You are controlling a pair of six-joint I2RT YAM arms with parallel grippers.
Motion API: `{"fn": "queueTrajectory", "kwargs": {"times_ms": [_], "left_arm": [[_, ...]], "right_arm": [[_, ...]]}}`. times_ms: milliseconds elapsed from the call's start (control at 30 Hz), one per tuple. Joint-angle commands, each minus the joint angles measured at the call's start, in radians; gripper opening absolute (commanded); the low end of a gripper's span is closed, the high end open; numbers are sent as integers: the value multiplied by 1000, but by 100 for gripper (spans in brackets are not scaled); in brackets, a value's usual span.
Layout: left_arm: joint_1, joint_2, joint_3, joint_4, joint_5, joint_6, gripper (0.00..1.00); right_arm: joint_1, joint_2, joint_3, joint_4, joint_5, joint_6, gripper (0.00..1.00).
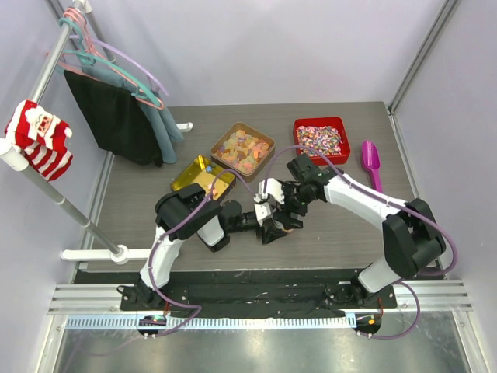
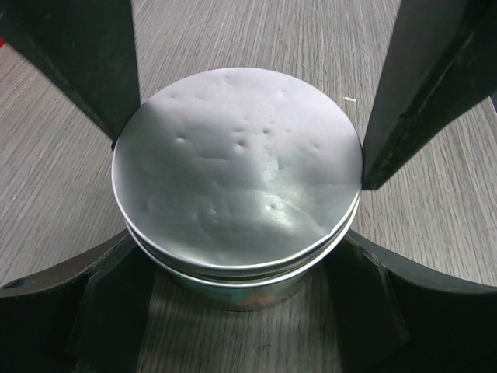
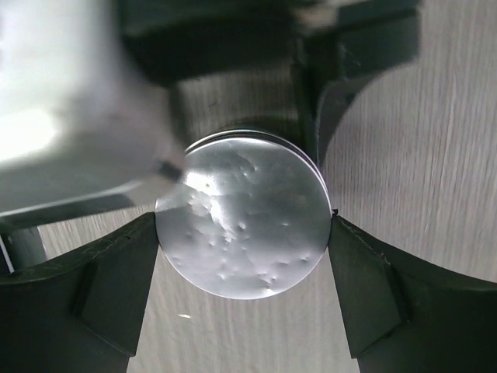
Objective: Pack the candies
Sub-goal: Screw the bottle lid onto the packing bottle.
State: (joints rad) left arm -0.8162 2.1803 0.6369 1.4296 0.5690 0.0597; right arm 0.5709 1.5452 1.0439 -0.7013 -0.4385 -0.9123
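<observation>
A round silver tin with a dented lid stands on the wooden table. My left gripper is shut on its body, one finger pressed against each side. My right gripper comes from above, its pads against both edges of the tin's lid. In the top view the two grippers meet at mid-table, left gripper and right gripper. What is inside the tin is hidden. A few small bright sweets that look like the candies lie in a gold tin.
A brown tin of pale orange gummies and a red tray of speckled sweets sit at the back. A magenta scoop lies to the right. A clothes rack with hangers stands at the left.
</observation>
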Motion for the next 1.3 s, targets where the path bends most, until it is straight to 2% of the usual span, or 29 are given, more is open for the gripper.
{"fn": "queueTrajectory", "kwargs": {"times_ms": [0, 233, 367, 533, 567, 667, 800, 967, 1000, 1100, 1133, 1167, 1200, 1267], "left_arm": [[6, 32, -5, 98, -70, 80, 58], [6, 32, -5, 98, -77, 80, 58], [5, 32, -6, 98, -78, 80, 57], [5, 33, -5, 98, -80, 81, 58], [5, 33, -6, 98, -78, 80, 58], [3, 35, -5, 98, -78, 81, 58], [5, 33, -6, 98, -78, 83, 58], [3, 33, -6, 98, -77, 81, 58], [5, 33, -5, 97, -77, 81, 58], [5, 33, -5, 95, -75, 81, 58], [5, 33, -5, 94, -75, 81, 58], [5, 33, -5, 94, -77, 81, 58], [5, 33, -5, 92, -77, 83, 58], [5, 33, -5, 91, -75, 83, 58]], "right_arm": [[17, -79, -50, 134, -25, 292, 73], [20, -105, -108, 269, 36, 498, 72], [20, -119, -116, 298, 46, 559, 76], [18, -151, -102, 263, 75, 468, 89], [17, -157, -93, 237, 87, 442, 94], [7, -157, -48, 159, 104, 339, 100], [-12, -123, 28, 68, 63, 271, 100], [-81, -68, 96, 71, -58, 262, 99], [-88, -39, 114, 75, -71, 262, 98], [-121, 16, 148, 83, -150, 256, 87], [-126, 56, 159, 80, -167, 256, 74], [-138, 71, 168, 76, -211, 244, 67], [-143, 90, 192, 68, -232, 236, 63], [-147, 127, 214, 30, -276, 210, 62]]}}
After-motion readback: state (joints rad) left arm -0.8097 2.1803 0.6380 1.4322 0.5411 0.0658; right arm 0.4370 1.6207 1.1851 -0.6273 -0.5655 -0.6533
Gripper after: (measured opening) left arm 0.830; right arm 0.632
